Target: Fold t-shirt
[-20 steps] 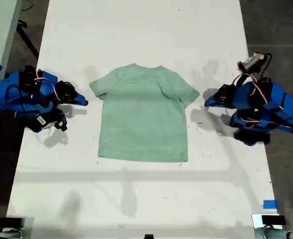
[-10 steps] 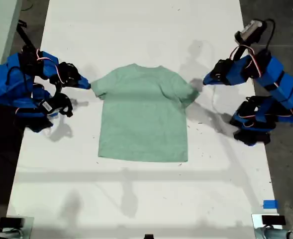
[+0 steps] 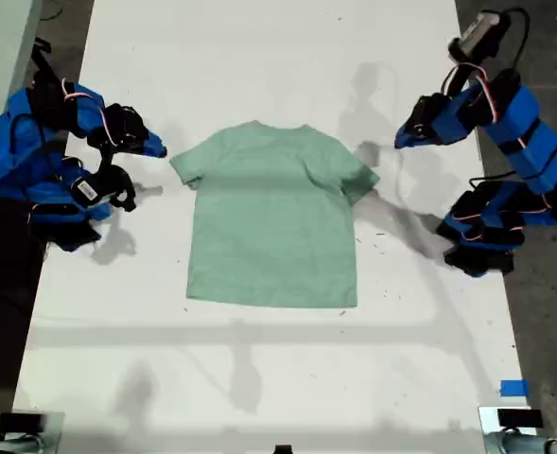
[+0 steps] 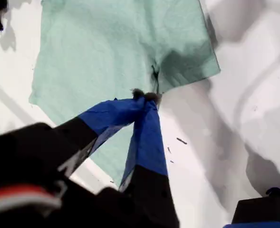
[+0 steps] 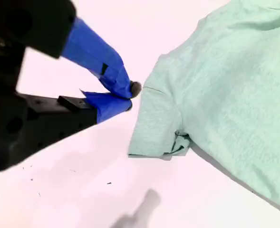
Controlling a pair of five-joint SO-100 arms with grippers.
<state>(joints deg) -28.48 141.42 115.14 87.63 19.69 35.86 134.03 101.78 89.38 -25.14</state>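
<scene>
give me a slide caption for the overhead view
Pale green t-shirt lies flat on a white table, a blue arm's claw poised near each sleeve.

T-shirt (image 3: 272, 213) flat between 2 arms.

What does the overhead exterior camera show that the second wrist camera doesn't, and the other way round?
Only the exterior view: the whole t-shirt lying flat, one arm at its left and another arm at its right, and blue tape near the table's edge.
Only the second wrist view: my second gripper up close, jaws together and empty, just off one sleeve whose hem is curled under.
Both: the t-shirt on the white table.
</scene>
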